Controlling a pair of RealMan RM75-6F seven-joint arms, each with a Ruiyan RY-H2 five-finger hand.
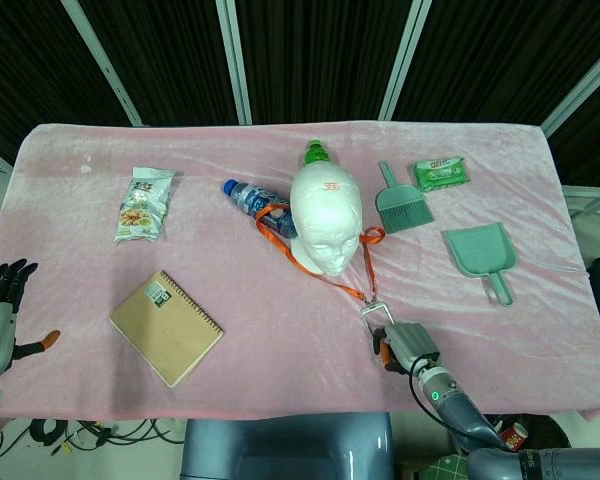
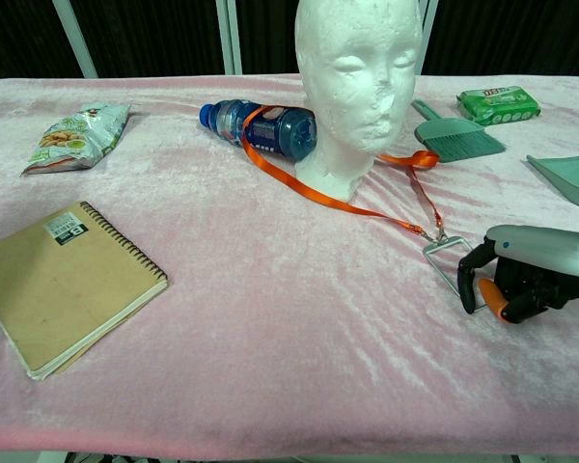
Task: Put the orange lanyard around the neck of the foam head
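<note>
A pink velvety cloth (image 1: 280,350) covered the counter. Near its left front lay a tan spiral-bound notebook (image 1: 166,327), and a crinkled snack packet (image 1: 143,204) lay farther back on the left. A blue plastic bottle (image 2: 261,126) lay on its side near the middle, with a green-capped bottle (image 1: 317,153) just behind. On the right were a green hand brush (image 1: 400,203), a green wet-wipes pack (image 1: 441,174) and a green dustpan (image 1: 481,254).
</note>
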